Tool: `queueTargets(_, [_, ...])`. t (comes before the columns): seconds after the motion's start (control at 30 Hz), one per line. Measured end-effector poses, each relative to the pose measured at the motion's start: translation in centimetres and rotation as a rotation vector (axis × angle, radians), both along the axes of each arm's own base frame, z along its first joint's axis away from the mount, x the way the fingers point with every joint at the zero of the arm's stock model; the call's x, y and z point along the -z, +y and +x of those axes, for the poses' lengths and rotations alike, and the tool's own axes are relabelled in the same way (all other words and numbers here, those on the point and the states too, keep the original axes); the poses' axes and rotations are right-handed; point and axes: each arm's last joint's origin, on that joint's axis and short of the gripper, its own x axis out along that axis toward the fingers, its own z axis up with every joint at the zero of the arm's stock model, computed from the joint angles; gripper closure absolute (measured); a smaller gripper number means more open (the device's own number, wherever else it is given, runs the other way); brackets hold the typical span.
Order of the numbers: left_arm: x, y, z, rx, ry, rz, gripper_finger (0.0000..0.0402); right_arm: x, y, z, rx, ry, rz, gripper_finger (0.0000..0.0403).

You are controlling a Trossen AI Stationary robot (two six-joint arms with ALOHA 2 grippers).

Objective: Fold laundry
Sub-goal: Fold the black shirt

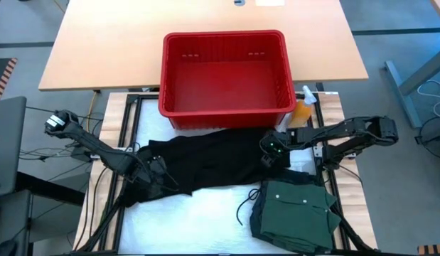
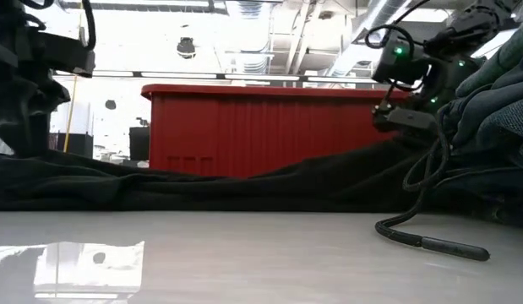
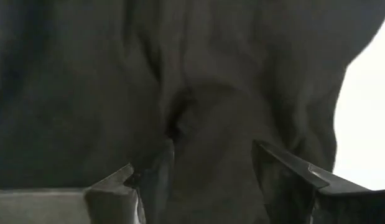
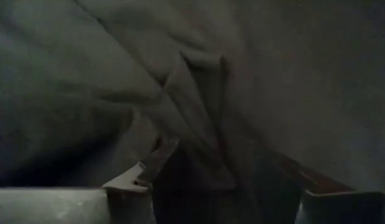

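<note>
Fingers of both grippers stand apart over the soft black garment (image 1: pixel 205 163), spread across the frame's middle below the red plastic basket (image 1: pixel 227 71). The left gripper (image 1: pixel 154 171) sits at its left end, the right gripper (image 1: pixel 271 151) at its right end, likely placed to stretch it flat. A folded dark green buttoned shirt (image 1: pixel 294 206) lies at lower right.

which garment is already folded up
The green buttoned shirt, a compact stack at the table's front right. The black garment lies spread out wide below the red basket.
</note>
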Motion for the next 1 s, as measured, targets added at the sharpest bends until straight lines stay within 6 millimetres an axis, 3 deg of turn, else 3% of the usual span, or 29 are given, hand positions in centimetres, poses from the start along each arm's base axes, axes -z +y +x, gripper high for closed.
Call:
queueTargets(0.3, [0.1, -0.1, 0.9, 0.019, -0.054, 0.016, 0.0195, 0.4, 0.3, 0.1, -0.021, -0.043, -0.008, 0.0207])
queueTargets(0.43, [-0.1, -0.8, 3.7, 0.089, -0.271, 0.028, 0.0195, 0.0, 0.4, 0.8, -0.081, -0.105, -0.075, 0.0207])
queueTargets(0.57, [0.6, -0.2, 7.1, 0.05, -0.41, 0.047, 0.0195, -0.4, 0.2, 1.3, -0.088, -0.167, -0.099, 0.0207])
queueTargets(0.77, [3.2, 1.6, 11.1, 0.01, -0.396, 0.001, 0.0195, -0.4, 0.1, 1.3, -0.075, -0.174, -0.122, 0.0207])
queueTargets(1.0, [4.6, 1.5, 14.0, 0.071, -0.28, 0.04, 0.0195, -0.3, 0.4, 1.2, -0.086, -0.154, -0.114, 0.0207])
